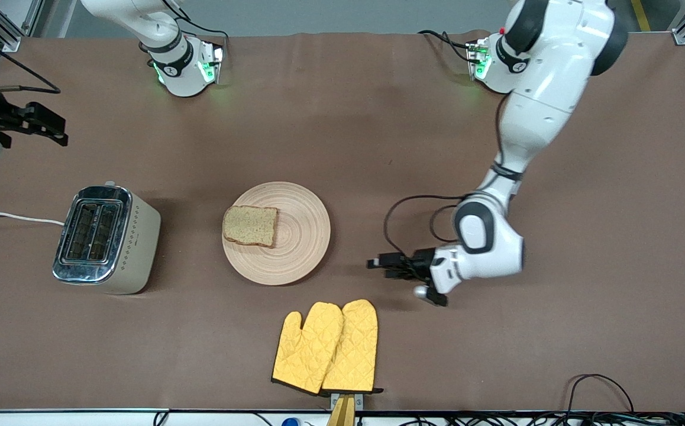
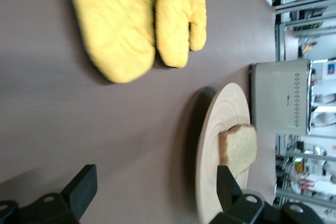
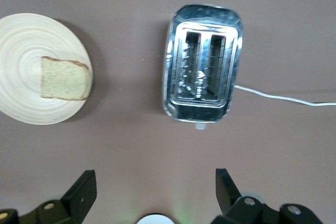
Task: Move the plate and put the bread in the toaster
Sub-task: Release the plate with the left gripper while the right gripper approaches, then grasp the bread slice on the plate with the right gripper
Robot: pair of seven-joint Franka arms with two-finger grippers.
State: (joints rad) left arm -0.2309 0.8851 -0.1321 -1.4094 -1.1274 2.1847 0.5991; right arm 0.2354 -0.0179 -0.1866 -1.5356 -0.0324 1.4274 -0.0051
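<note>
The light-wood plate [image 1: 302, 236] lies mid-table with the brown bread slice [image 1: 251, 225] on its half toward the toaster [image 1: 106, 238]. The toaster stands toward the right arm's end of the table, slots up and empty. My left gripper [image 1: 374, 264] is open and empty, low beside the plate's rim on the side toward the left arm's end, fingers pointing at it. Its wrist view shows the plate [image 2: 212, 145], bread [image 2: 239, 148] and toaster [image 2: 281, 97] past the open gripper [image 2: 156, 187]. My right gripper [image 1: 52, 127] is open and empty, high over the table, looking down on the toaster [image 3: 203, 69], plate [image 3: 21, 77] and bread [image 3: 64, 78].
Two yellow oven mitts [image 1: 326, 346] lie nearer to the front camera than the plate, at the table's front edge; they also show in the left wrist view [image 2: 136, 19]. The toaster's white cord [image 1: 11, 218] runs off toward the right arm's end of the table.
</note>
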